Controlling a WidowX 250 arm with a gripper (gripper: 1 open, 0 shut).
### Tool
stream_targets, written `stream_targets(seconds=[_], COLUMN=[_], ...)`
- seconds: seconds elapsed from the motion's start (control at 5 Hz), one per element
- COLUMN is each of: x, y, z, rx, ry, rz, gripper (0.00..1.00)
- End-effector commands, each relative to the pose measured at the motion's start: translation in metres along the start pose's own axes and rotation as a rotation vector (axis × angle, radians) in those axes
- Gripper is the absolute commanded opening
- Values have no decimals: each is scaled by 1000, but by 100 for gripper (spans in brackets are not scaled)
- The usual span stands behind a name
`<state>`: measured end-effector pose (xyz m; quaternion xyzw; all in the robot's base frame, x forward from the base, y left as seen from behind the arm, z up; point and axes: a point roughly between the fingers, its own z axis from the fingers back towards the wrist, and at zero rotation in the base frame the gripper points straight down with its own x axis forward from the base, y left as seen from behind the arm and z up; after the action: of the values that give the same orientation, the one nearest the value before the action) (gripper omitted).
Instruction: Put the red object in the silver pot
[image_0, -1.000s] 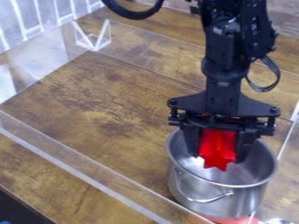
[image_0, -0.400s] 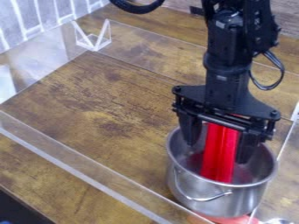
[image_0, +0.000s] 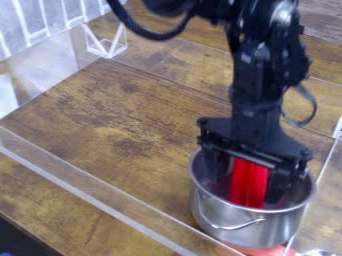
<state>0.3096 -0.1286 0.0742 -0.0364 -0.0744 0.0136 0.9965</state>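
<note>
The red block (image_0: 249, 183) is standing inside the pot (image_0: 243, 222), its lower part dropping below the rim and its upper part rising toward the end effector (image_0: 250, 163). It is sitting nearly upright, leaning slightly. The end effector is hanging directly over the pot with its jaws spread wide, one finger on each side of the block. Whether either finger is touching the block, I cannot tell; the arm (image_0: 267, 80) is blurred, and the fingertips are dark against the pot's dark interior. The arm is reaching down from the top of the view, and a black cable (image_0: 144, 32) is looping out to its left in the view. Another loop of cable is curving on the other side of the arm.

The pot is shiny and round, and it is standing near the lower right of the view, its small loop handle (image_0: 233, 224) facing the camera. Something pinkish red (image_0: 271, 251) is showing just below the pot's base, and a shiny item (image_0: 317, 253) is lying beside it at the bottom edge, too cut off to name. The table (image_0: 114, 125) is showing brown wood grain, and a clear strip (image_0: 94, 185) is running diagonally across its near side. A white bracket (image_0: 104, 42) is standing near the upper left.
</note>
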Motion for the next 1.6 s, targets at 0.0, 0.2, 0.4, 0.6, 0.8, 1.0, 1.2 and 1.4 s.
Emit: stream_targets(seconds=[0.0, 0.2, 0.4, 0.6, 0.8, 1.0, 1.2, 1.4], x=[10, 16, 10, 10, 10, 5, 4, 2], y=[6, 11, 8, 12, 16, 28, 27, 25], z=[0, -6, -1, -14, -26, -19, -22, -25], rx=[-18, -11, 4, 9, 13, 14, 8, -3], ry=[-52, -60, -63, -64, -64, -46, -22, 5], rz=[-25, -62, -29, -30, -30, -17, -53, -88], gripper=[100, 100, 100, 0, 100, 100, 100, 0])
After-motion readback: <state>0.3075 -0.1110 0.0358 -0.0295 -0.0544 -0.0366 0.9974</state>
